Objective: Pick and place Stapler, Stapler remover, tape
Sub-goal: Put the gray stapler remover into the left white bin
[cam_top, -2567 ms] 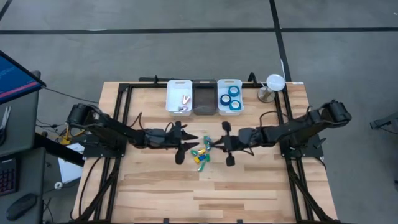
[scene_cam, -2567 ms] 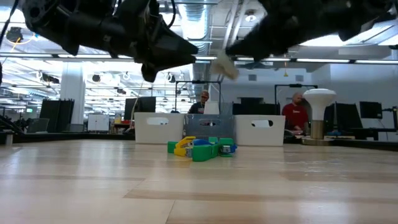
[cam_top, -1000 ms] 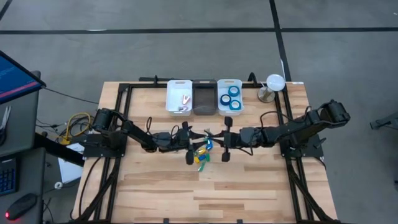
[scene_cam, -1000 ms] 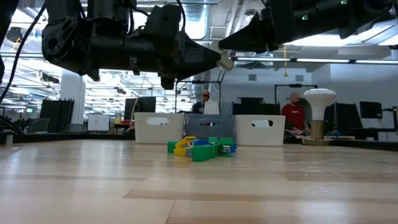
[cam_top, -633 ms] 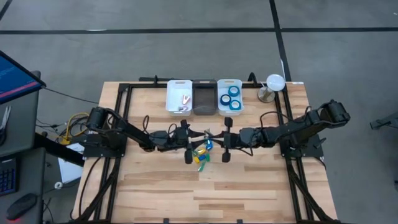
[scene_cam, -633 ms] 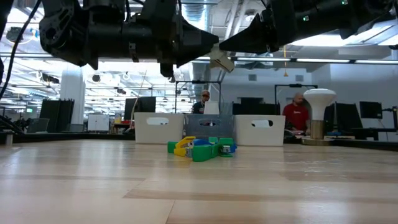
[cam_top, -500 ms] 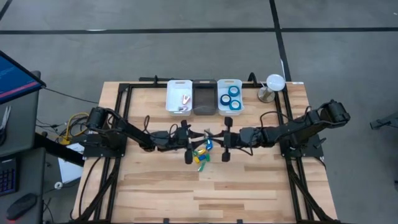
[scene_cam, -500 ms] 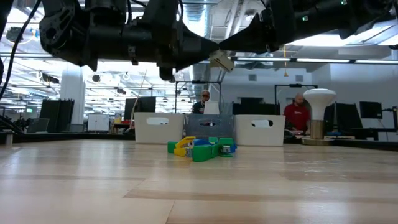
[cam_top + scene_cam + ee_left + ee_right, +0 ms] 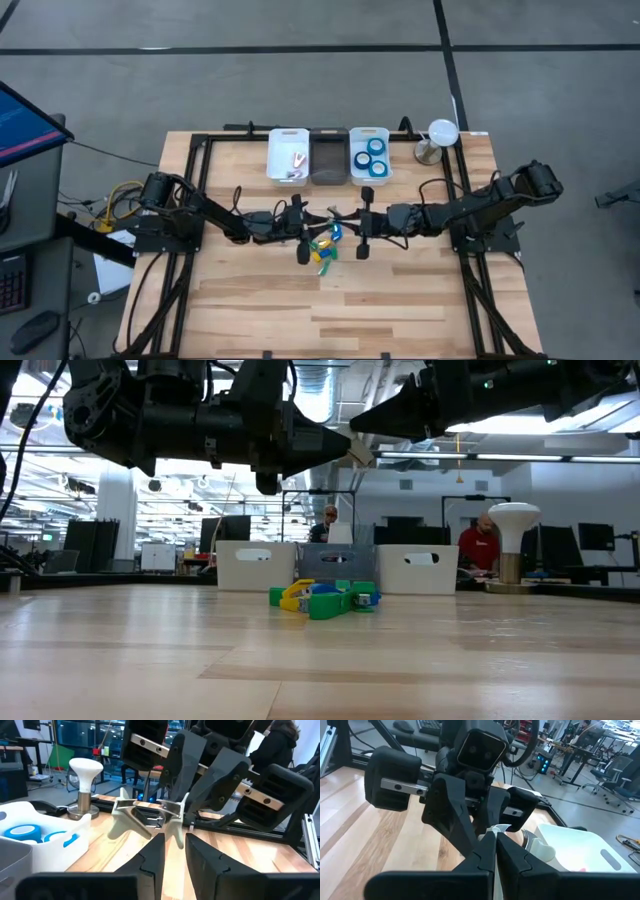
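Note:
A staple remover (image 9: 150, 815), white wings with metal claws, hangs in the air between my two grippers above the table's middle. My right gripper (image 9: 495, 845) is shut on it; its white body (image 9: 501, 829) shows just past the fingertips. My left gripper (image 9: 173, 851) faces it from the table's left, open with a narrow gap, fingertips just below one white wing; I cannot tell whether they touch. In the high view both grippers (image 9: 318, 224) (image 9: 346, 222) meet nose to nose. Blue tape rolls (image 9: 371, 156) lie in the right white bin. My right gripper pinches the staple remover between its two fingers (image 9: 187, 780), at the end turned away from my left gripper (image 9: 184, 806). The fingers come level from the table's right side. The remover (image 9: 361, 457) is lifted clear, high above the table.
Small green, yellow and blue blocky pieces (image 9: 323, 250) lie piled on the table under the grippers. At the far edge stand a white bin (image 9: 288, 170) with small items, a dark grey bin (image 9: 329, 172) and the tape bin. A white mushroom-shaped lamp (image 9: 441, 133) stands at far right.
My left gripper has edged a little closer to the remover in my right gripper, keeping level. The remover has stayed in the right gripper's hold, shifting only slightly.

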`<state>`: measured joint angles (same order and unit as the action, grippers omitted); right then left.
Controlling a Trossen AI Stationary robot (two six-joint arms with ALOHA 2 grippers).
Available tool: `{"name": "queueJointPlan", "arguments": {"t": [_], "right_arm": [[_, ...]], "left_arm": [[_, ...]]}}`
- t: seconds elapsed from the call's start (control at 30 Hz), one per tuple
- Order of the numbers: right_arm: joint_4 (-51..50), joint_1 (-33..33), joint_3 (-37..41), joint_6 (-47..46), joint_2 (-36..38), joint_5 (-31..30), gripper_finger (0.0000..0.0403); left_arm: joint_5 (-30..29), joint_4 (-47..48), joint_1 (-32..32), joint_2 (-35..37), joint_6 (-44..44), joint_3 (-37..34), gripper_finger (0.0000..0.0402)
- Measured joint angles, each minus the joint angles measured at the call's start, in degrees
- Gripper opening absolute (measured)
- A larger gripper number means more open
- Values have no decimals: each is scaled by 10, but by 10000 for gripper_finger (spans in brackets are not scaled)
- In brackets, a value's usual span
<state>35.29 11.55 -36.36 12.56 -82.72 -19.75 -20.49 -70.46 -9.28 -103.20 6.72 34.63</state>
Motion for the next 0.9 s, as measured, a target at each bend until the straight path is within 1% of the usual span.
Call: {"name": "queueJointPlan", "arguments": {"t": [0.33, 0.43, 0.57, 0.9], "right_arm": [[-1, 0, 0, -1, 0, 2, 0], [-1, 0, 0, -1, 0, 3, 0], [-1, 0, 0, -1, 0, 3, 0], [-4, 0, 0, -11, 0, 3, 0]], "left_arm": [[0, -1, 0, 0, 0, 0, 51], [0, -3, 0, 0, 0, 0, 37], [0, -3, 0, 0, 0, 1, 6], [-1, -4, 0, 0, 0, 1, 2]]}}
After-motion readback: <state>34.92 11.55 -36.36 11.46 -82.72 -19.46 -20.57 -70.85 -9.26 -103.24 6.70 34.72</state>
